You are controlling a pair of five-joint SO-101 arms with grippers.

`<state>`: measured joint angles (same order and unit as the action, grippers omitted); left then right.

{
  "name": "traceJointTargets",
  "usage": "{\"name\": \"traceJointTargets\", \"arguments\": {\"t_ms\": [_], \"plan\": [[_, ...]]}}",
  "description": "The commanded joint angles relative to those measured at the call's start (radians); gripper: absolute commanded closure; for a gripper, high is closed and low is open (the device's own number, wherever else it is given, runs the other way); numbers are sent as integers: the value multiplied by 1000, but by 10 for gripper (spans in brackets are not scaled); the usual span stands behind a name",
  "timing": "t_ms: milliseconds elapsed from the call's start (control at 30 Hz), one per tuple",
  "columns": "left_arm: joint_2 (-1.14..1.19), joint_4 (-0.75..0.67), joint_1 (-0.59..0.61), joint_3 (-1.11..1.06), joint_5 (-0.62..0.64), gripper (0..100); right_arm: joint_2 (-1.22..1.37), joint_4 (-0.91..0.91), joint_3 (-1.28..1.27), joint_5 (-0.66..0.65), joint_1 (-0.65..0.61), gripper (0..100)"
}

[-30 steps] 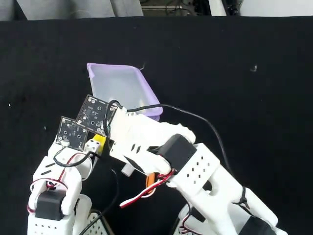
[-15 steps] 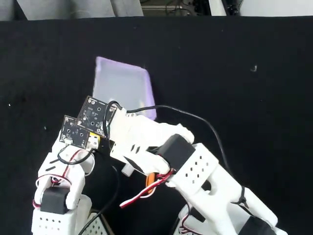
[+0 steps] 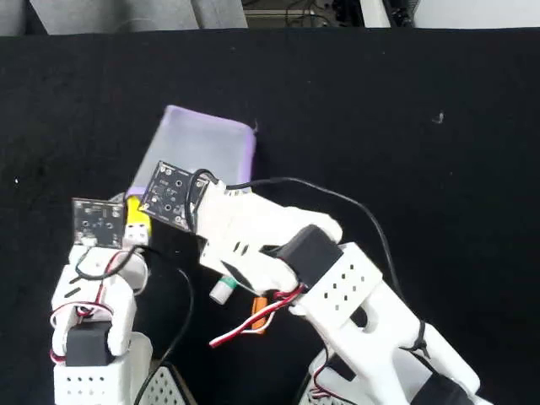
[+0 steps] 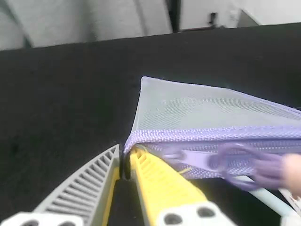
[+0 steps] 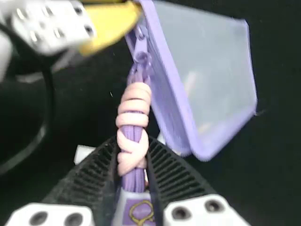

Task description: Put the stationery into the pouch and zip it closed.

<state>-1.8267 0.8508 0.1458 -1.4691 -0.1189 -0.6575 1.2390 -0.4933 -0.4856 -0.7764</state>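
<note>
Pouch (image 3: 198,148) of purple mesh lies left of the counter's (image 3: 380,101) centre, one corner pinched tight by left fingers (image 4: 135,162); right fingers (image 5: 151,157) are clamped on its zipper pull cord (image 5: 134,127).

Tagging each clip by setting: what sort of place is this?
Probably a lab or workshop bench: a black-covered table with two small robot arms at a purple pouch, and cables and grey curtain behind it.

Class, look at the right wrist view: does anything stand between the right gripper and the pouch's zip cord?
Nothing visible does. The right gripper is shut on the zip cord itself, which leads straight to the pouch. The left gripper pinches the pouch's corner beside the zip.
</note>
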Motion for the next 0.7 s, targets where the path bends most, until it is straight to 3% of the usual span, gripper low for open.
{"name": "traceJointTargets", "arguments": {"t_ms": [0, 300, 667], "plan": [[-2, -18, 53, 5, 25, 971, -4, 37, 35, -32, 64, 987], [0, -17, 56, -12, 23, 971, -4, 184, 157, -34, 160, 988], [0, -21, 119, -12, 26, 971, -2, 311, 223, -186, 338, 988]]}}
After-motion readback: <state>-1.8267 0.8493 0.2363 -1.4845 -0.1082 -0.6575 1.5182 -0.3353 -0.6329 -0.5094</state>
